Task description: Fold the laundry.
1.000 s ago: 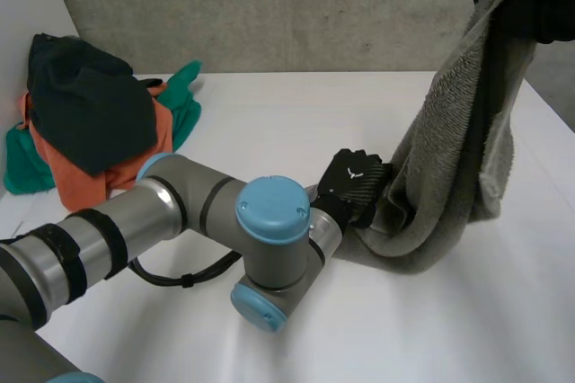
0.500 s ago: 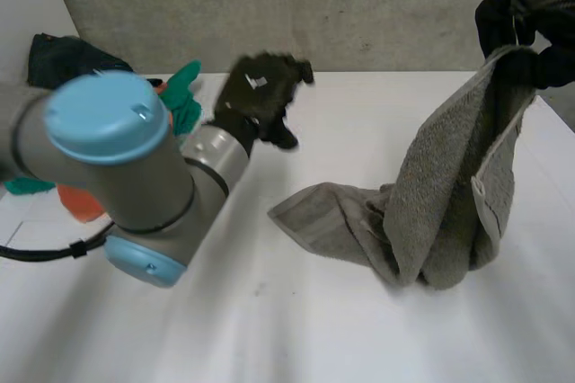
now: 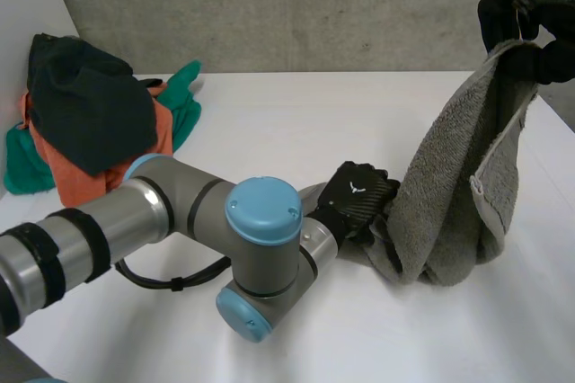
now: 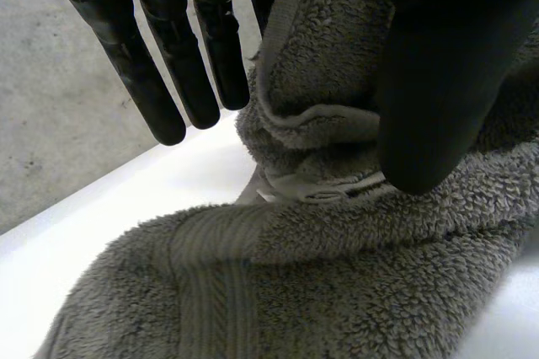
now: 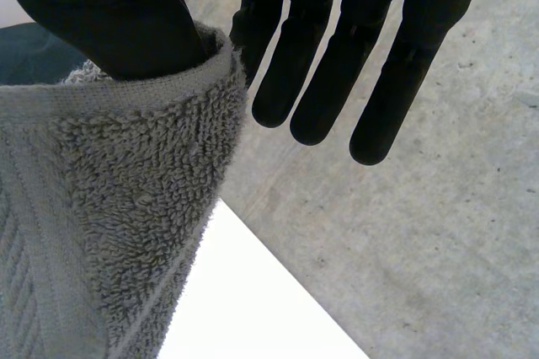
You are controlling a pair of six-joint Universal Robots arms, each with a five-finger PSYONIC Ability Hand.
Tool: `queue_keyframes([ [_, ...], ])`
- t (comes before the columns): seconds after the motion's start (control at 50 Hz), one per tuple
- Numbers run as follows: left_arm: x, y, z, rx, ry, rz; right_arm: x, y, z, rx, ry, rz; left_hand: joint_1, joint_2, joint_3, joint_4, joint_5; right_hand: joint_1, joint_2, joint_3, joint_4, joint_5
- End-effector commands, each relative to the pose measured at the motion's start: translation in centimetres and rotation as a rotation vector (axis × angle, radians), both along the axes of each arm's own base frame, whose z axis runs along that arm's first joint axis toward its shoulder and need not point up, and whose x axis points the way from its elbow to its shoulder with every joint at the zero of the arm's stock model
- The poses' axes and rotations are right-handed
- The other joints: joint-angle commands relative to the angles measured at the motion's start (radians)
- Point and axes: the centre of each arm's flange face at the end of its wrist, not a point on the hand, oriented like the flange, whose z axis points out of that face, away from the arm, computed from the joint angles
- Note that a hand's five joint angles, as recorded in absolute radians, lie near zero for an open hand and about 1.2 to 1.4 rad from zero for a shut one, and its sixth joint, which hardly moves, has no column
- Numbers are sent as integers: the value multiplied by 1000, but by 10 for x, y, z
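Bare desk [image 3: 296,122] lay open between the clothes pile [image 3: 90,118] at far left and the hanging towel [image 3: 454,199] at right.

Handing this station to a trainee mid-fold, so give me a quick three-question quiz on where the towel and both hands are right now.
1. True or false: the right hand holds one edge of the towel up in the air.
2. Where is the left hand? A, at the towel's low end on the table; B, raised beside the right hand; C, off the table.
3. What lies at the table's far left corner?
Key: 1 true; 2 A; 3 a pile of clothes.
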Motion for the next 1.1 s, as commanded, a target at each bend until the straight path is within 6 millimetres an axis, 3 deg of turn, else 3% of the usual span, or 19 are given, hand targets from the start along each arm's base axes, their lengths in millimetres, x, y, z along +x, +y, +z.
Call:
queue_keyframes([
  [0.02,-9,-4,-10,0,2,-5,0,0,-7,22,6,2,136,137,138,133,136,266,216,207,198,225],
  [0.22,-19,-6,-26,11,-14,-15,-7,-8,-15,30,5,-28,230,230,232,227,229,266,216,207,198,225],
  [0.3,-23,-9,-29,-1,-15,-13,-11,-12,-19,36,5,-44,473,473,475,470,472,266,216,207,198,225],
  [0.32,-24,-11,-29,-13,-16,-6,-11,-12,-19,36,4,-46,738,739,741,735,738,266,216,207,198,225],
  [0.38,-23,-17,-25,-36,-17,33,-14,-15,-20,32,7,-60,758,759,760,755,758,266,216,207,198,225],
  [0.44,-18,-29,9,-102,14,142,-18,-19,-17,13,7,-75,758,759,760,755,758,266,216,207,198,225],
  [0.46,-17,-31,26,-127,38,170,-19,-20,-16,5,7,-78,758,759,760,755,758,266,216,207,198,225],
  [0.48,-10,-35,64,-171,86,221,-21,-22,-15,-5,8,-86,758,759,760,755,758,266,216,207,198,225],
  [0.54,9,-43,112,-227,141,283,-29,-29,-9,-44,11,-115,758,759,760,755,758,266,216,207,198,225],
  [0.56,26,-52,136,-257,154,319,-32,-31,-6,-57,17,-126,758,759,760,755,758,266,216,207,198,225],
  [0.62,57,-62,166,-306,154,375,-41,-36,2,-87,36,-163,758,759,760,755,758,266,216,207,198,225],
  [0.64,76,-64,184,-339,154,400,-43,-37,4,-92,39,-173,758,759,760,755,758,266,216,207,198,225],
  [0.74,116,-52,219,-403,141,417,-61,-46,9,-97,60,-234,758,759,760,755,758,266,216,207,198,225],
  [0.84,158,-54,224,-394,96,496,-63,-47,1,-63,88,-221,758,759,760,755,758,266,216,207,198,225],
  [0.86,176,-61,221,-379,76,548,-63,-48,-2,-54,95,-217,758,759,760,755,758,266,216,207,198,225],
  [0.9,190,-65,209,-342,34,579,-62,-51,-16,-2,119,-204,758,759,760,755,758,266,216,207,198,225],
  [0.92,193,-65,203,-325,18,582,-62,-52,-30,49,144,-193,758,759,760,755,758,266,216,207,198,225],
  [1.02,197,-57,167,-220,-71,541,-58,-52,-63,120,234,-157,758,759,760,755,758,266,216,207,198,225],
  [1.1,192,-66,133,-150,-128,515,-40,-57,-90,186,281,-83,758,759,760,755,758,266,216,207,198,225],
])
